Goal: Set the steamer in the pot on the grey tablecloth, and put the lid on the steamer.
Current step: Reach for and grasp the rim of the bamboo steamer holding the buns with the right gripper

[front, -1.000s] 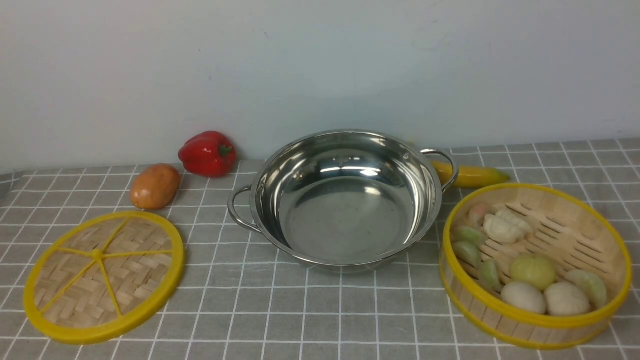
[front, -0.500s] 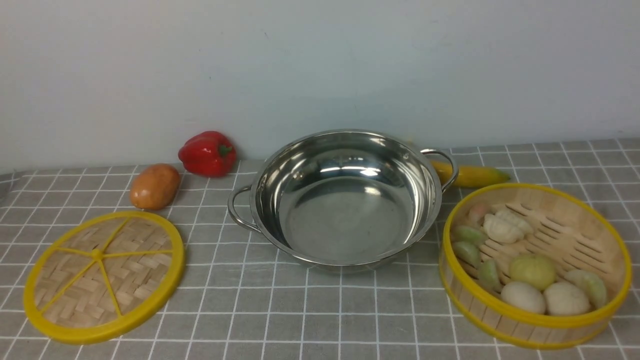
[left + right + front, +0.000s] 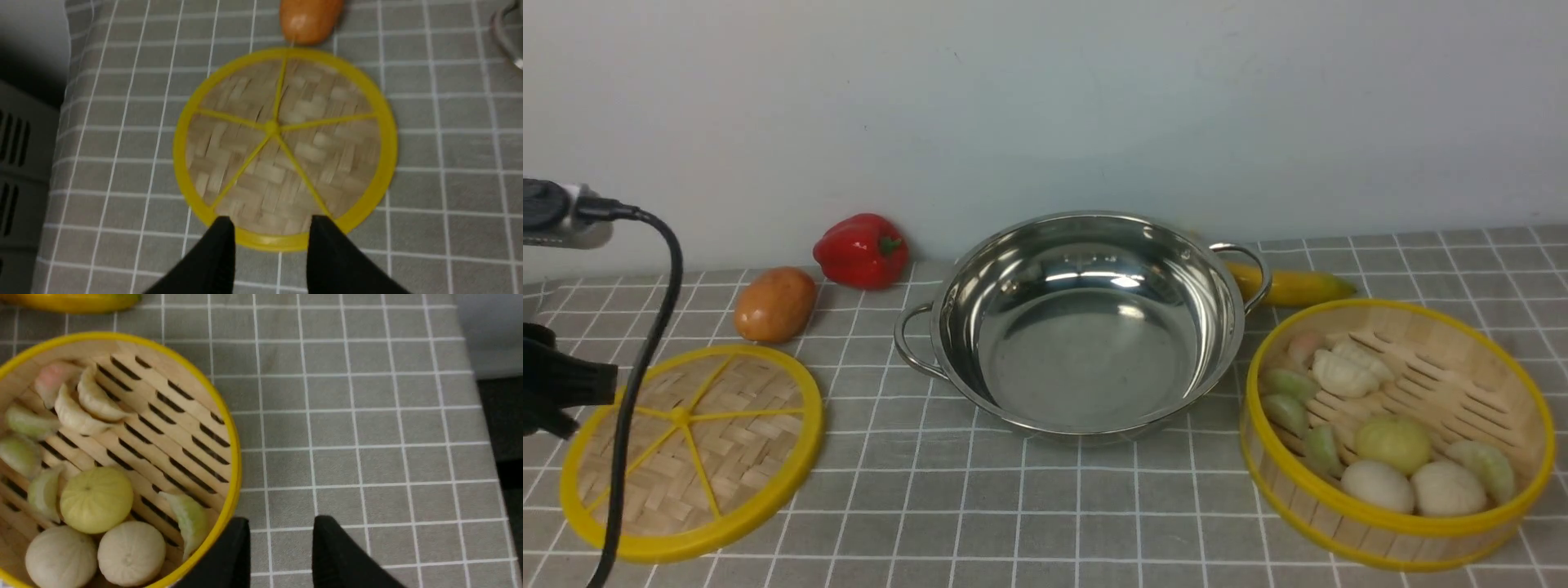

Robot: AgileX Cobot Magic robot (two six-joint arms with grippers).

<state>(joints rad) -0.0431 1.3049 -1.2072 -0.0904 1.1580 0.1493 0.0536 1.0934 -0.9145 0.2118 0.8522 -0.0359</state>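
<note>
**Item 1: left gripper [image 3: 272,220].** The black fingers are parted to a middling gap with nothing between them. The flat woven-bamboo lid with thick yellow rim and five spokes [image 3: 286,143] lies directly below it on the grey, white-gridded tablecloth [image 3: 1045,506]. The lid's near rim shows in the gap.

**Item 2: right gripper [image 3: 282,519].** Its fingers are likewise parted and empty, over bare cloth. The round bamboo steamer with yellow rims and slatted floor [image 3: 1445,384] sits just beside it, on the side toward the other arm. Finger and rim do not touch. The steamer holds loose pale green and white dumplings [image 3: 1392,441].

**Item 3: wide shiny stainless-steel pot with two wire loop handles [image 3: 1086,359].** It stands empty between the two grippers, well apart from each.

**Hazards, as we judge them:**
- Order: the steamer is not yet in the pot, so moving the lid first would leave it nowhere to sit.
- Fit: the steamer looks barely narrower than the pot, so lowering it off-centre could catch a rim, tilt it and spill the dumplings.
- Grip: a pinch on one side of the loaded steamer's wall may let it pivot and sag.
- Lid: it lies flat, so the fingers could snag the cloth or slip off the thin rim.
- Pot: a nudge might slide it on the cloth.
- Black cable [image 3: 645,327]: it hangs from the left arm in front of the lid and could drag across it.
</note>
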